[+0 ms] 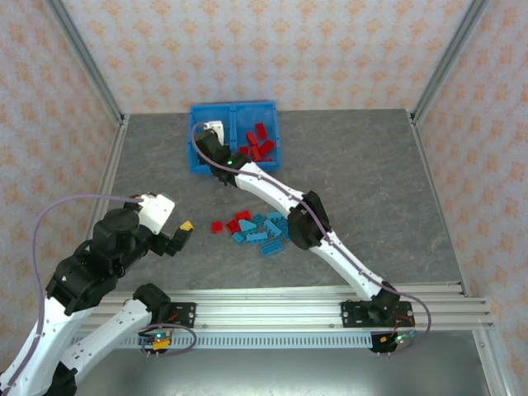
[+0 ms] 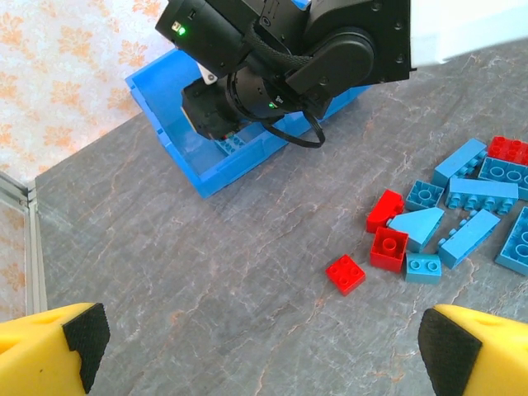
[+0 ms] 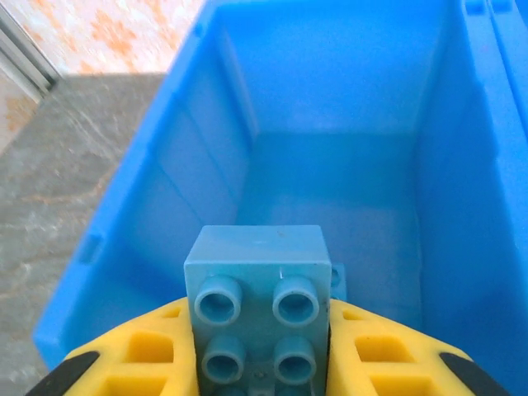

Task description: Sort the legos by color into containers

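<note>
Drop step. Your right jaws clamp a blue brick [image 3: 254, 280] over the bin's [image 1: 233, 106] left compartment [image 3: 206, 165], at the bench's [image 1: 371, 181] far edge; reds [image 1: 261, 145] lie in the right one. Next: open and release. Left jaws wide, empty, near the mid-bench pile [image 1: 257, 231].

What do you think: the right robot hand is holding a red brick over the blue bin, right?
Not quite. The brick in the right gripper is light blue, not red. The right wrist view shows it gripped over the blue bin, just as you said.
</note>
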Robot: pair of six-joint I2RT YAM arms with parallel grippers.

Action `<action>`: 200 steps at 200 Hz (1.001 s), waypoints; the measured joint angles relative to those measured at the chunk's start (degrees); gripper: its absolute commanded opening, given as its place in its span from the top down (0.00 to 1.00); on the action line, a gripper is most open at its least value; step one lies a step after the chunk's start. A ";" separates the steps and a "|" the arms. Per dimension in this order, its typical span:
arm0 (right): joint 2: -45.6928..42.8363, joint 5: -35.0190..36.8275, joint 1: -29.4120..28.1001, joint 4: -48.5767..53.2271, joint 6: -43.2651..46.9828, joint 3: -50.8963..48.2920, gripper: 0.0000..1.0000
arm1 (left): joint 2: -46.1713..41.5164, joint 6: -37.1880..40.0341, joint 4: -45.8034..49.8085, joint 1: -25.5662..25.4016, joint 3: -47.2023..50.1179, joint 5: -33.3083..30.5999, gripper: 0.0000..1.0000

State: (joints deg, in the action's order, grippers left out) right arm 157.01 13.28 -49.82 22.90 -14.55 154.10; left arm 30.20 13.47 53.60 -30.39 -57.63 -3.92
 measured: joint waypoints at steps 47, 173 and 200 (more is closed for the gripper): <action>1.03 -0.85 0.31 -5.44 -2.80 1.57 0.49 | 1.95 -1.70 0.13 0.00 -0.57 -2.32 0.00; -35.52 -6.99 3.80 17.00 -8.33 -19.78 0.16 | 13.27 -21.27 -1.20 0.00 -1.25 -0.68 0.00; -56.59 -9.60 4.44 19.61 -8.59 -38.14 0.08 | 20.41 -22.51 -1.07 0.00 -3.52 3.56 0.00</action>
State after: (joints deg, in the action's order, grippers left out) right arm 100.42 3.68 -45.39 42.50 -23.14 115.96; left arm 50.61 -9.04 52.53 -30.39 -61.14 -0.36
